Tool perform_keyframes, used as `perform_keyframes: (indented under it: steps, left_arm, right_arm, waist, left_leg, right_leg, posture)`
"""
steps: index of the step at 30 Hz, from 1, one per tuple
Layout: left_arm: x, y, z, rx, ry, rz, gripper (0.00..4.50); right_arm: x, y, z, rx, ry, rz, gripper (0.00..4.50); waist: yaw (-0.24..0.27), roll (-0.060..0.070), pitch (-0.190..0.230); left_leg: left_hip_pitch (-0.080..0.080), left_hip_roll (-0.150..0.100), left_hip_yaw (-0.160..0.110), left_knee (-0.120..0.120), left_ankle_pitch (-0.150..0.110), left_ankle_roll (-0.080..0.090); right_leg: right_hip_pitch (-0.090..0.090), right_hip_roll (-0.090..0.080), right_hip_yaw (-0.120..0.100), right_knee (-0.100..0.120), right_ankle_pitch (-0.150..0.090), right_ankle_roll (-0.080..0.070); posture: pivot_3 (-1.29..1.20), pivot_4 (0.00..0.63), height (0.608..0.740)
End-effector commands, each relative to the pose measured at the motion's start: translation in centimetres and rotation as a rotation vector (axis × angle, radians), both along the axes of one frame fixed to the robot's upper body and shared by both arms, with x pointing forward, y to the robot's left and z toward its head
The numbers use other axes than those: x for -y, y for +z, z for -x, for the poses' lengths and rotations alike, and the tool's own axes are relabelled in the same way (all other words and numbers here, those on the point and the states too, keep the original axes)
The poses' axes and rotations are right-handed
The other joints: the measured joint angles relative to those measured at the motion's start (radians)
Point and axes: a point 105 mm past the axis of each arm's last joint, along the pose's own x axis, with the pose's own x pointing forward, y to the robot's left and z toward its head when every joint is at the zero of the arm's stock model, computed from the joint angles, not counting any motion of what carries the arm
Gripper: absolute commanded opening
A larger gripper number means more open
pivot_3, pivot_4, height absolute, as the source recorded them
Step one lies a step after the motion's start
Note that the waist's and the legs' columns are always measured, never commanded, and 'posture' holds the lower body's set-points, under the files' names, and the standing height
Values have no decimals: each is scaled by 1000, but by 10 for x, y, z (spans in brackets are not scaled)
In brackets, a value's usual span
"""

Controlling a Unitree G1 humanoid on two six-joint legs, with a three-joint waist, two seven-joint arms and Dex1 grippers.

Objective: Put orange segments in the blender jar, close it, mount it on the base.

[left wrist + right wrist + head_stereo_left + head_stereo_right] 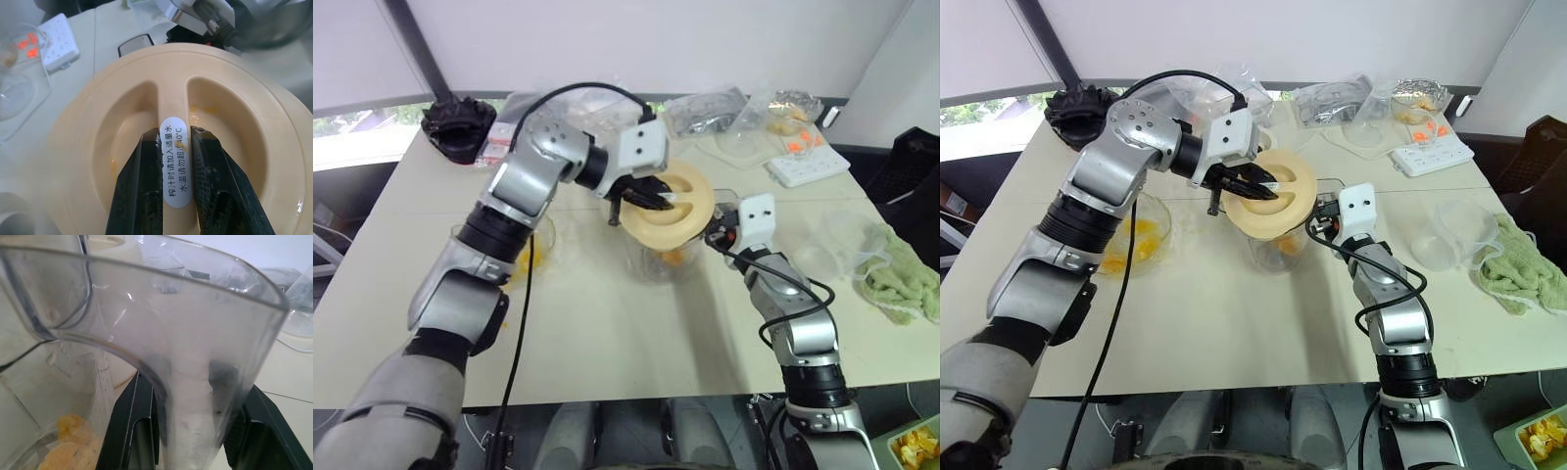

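The left gripper has its two black fingers closed tight on the raised centre rib of the flat round cream lid, one finger in each of the two hollows beside the rib, pinching a white label stuck on the rib; the lid hangs tilted from that grip, just above the mouth of the blender jar, its lower edge close to the rim but whether it touches I cannot tell. The right gripper has its fingers closed on either side of the jar's clear handle, holding the jar upright near the middle of the table. Inside the jar, at the bottom, lie yellow-orange orange segments. On the robot's left of the jar stands a clear glass bowl with more orange pieces in it, under the left arm. Towards the far right corner of the table lie a white power strip with small orange bits beside it and some clear plastic containers; crumpled clear bags lie along the far edge. A black object sits at the far left corner. Near the right edge lie a frosted clear jug and a green cloth
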Motion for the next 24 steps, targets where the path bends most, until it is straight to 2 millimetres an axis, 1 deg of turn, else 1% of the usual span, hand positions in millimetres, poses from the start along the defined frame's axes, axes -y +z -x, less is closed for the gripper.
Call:
perform_keyframes:
  steps: [1, 4, 6, 9, 11, 14, 16, 17, 20, 21, 24]
  left_arm:
    - [-4, -47, -6, -112, 43, -144, 241]
    - [-5, -59, -4, -173, 30, -182, 241]
    - [-5, -68, -3, -213, 28, -212, 241]
    - [-9, -83, -5, -209, 24, -265, 241]
    - [-9, -88, -6, -208, 24, -279, 241]
    - [-7, -90, -9, -201, 33, -275, 241]
    - [-6, -89, -10, -199, 34, -269, 241]
    - [-5, -88, -10, -198, 34, -265, 241]
    - [-2, -85, -10, -195, 31, -246, 241]
    - [-1, -85, -10, -194, 29, -241, 241]
    - [1, -81, -10, -190, 28, -225, 241]
  right_arm:
    - [8, 25, 6, 99, -24, 31, 992]
    - [8, 24, 9, 99, -20, 39, 992]
    - [9, 24, 11, 102, -17, 48, 992]
    - [10, 24, 15, 107, -17, 44, 992]
    - [8, 24, 18, 102, 1, 30, 992]
    - [6, 20, 23, 72, 31, -24, 992]
    - [6, 18, 23, 61, 28, -21, 2014]
    - [8, 17, 23, 58, 14, -10, 2313]
    - [10, 16, 21, 62, -8, 40, 3698]
    - [10, 17, 21, 66, -6, 48, 4073]
    - [10, 18, 22, 75, -11, 50, 4073]
  waist:
    - [1, 0, 0]
    - [1, 0, 0]
    - [1, 2, -2]
    - [1, 4, -5]
    - [1, 5, -7]
    - [9, 5, -11]
    - [14, 6, -14]
    - [12, 5, -16]
    - [-1, 1, -25]
    - [-5, 1, -27]
    - [-7, 4, -29]
  left_leg:
    - [1, 0, 0, 0, 0, 0]
    - [7, 0, -1, 0, 0, 0]
    - [13, 2, -1, -2, 0, 0]
    - [13, 2, -2, -2, 0, 0]
    - [14, 2, -5, -2, -1, 1]
    - [14, 1, -6, -2, -1, 2]
    - [14, 1, -6, -2, -1, 2]
    - [15, 1, -6, -2, -1, 2]
    - [16, 3, -6, -3, -2, 2]
    - [16, 3, -7, -3, -2, 2]
    - [16, 3, -7, -3, -2, 1]
  right_leg:
    - [1, 0, 0, 0, -1, -2]
    - [8, 0, 0, -2, -2, -2]
    - [16, -1, -1, -8, -5, 1]
    - [19, -1, -1, -13, -5, 1]
    - [21, -2, -1, -15, -5, 1]
    - [22, -2, -2, -16, -5, 2]
    - [22, -2, -2, -16, -5, 2]
    - [22, -2, -2, -16, -5, 2]
    - [23, -2, -2, -16, -5, 2]
    - [23, -1, -3, -16, -5, 2]
    - [23, -2, -2, -17, -6, 2]
  posture:
    - [0, 150, 740]
    - [0, 150, 740]
    - [0, 150, 740]
    - [0, 150, 740]
    - [0, 150, 740]
    - [0, 150, 740]
    - [0, 150, 740]
    - [0, 150, 740]
    - [0, 150, 740]
    - [0, 150, 740]
    - [0, 150, 740]
